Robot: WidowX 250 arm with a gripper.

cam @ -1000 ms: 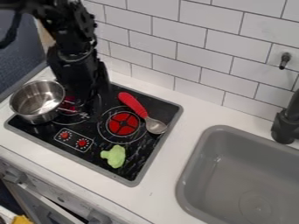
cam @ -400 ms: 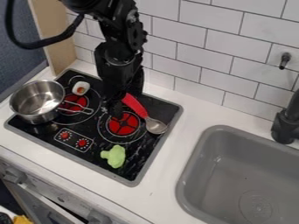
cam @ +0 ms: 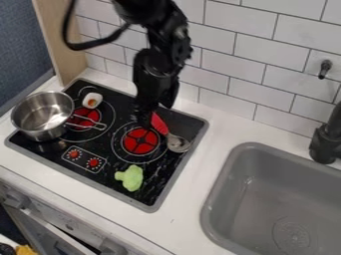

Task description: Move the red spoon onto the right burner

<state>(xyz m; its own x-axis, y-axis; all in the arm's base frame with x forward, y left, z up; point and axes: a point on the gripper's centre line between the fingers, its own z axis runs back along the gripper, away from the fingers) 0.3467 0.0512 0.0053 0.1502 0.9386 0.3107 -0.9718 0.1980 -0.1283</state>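
One red spoon [cam: 178, 144] lies partly behind the tool [cam: 146, 118]; how wide that is open, or whether it grips anything, I cannot tell. Best pinch squarely across the handle [cam: 159, 124], lift slightly, then lower gently onto the right burner [cam: 140, 141], just below the tool.

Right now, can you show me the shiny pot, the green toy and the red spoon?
Pot [cam: 33, 120]: camera view, inside bottom.
Green toy [cam: 131, 178]: camera view, middle.
Red spoon [cam: 159, 123]: camera view, handle.
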